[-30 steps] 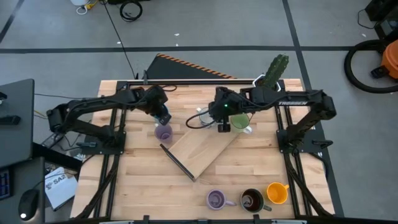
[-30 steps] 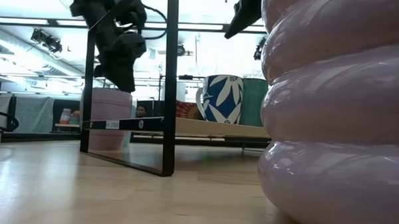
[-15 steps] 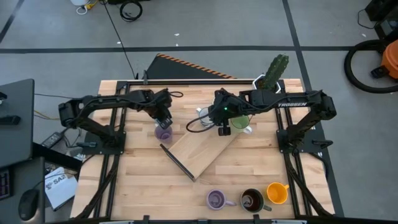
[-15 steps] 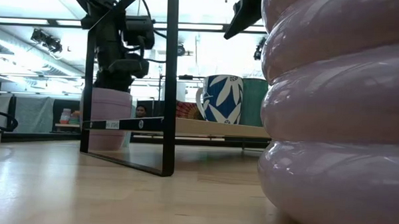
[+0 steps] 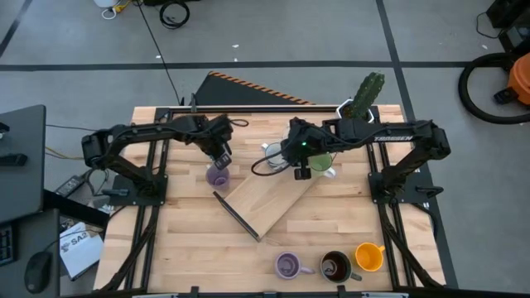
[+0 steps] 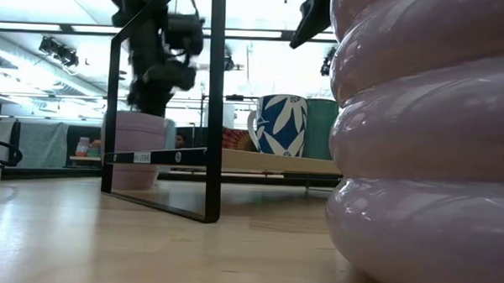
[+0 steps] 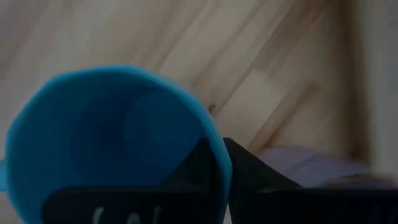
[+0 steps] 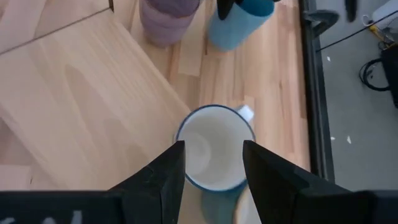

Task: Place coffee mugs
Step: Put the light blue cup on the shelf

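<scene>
Board point(image 5: 273, 197): lay slanted at the table's point(image 5: 190, 248) middle.
Far mugs: one point(image 5: 217, 177) at the board's left, three point(image 5: 321, 165) at its right.
Near edge: three mugs point(image 5: 334, 266) in a row.

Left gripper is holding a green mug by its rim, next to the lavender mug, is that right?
No, the left gripper holds a blue mug, not a green one, as the left wrist view shows. It does grip the rim, beside the lavender mug.
</scene>
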Controlling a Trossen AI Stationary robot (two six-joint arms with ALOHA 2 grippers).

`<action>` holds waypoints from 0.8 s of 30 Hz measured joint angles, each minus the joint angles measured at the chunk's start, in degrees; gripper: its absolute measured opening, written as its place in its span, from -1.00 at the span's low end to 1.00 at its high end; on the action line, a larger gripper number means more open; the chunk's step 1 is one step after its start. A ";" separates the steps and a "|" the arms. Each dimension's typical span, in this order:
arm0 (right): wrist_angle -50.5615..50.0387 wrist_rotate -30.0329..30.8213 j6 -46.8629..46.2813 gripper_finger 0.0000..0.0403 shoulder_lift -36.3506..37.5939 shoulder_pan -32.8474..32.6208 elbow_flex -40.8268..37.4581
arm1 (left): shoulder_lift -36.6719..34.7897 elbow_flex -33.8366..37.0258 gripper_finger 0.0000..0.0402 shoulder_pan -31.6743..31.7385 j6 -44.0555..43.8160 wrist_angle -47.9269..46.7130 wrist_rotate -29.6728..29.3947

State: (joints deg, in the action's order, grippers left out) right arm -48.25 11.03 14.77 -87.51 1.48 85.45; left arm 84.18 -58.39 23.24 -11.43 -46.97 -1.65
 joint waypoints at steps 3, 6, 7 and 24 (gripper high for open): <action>-1.72 0.91 -1.17 -0.17 2.19 0.11 0.02 | 0.05 -4.91 -0.86 -1.23 -1.09 -1.02 -0.10; -0.43 0.70 -2.03 -0.17 4.45 0.28 -1.18 | 1.21 -10.35 -0.86 -3.55 -2.91 -3.19 -0.39; 0.63 0.50 -2.00 -0.17 5.32 0.28 -2.24 | 1.88 -12.08 -0.86 -4.54 -3.18 -3.76 -0.70; 3.94 2.52 -2.36 -0.17 21.28 0.07 -13.27 | 18.29 -32.00 -0.86 -22.76 -17.17 -8.60 -0.28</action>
State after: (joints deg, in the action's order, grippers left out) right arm -44.31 13.55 12.40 -66.23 1.54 72.18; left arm 102.47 -90.39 0.48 -28.60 -55.57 -1.93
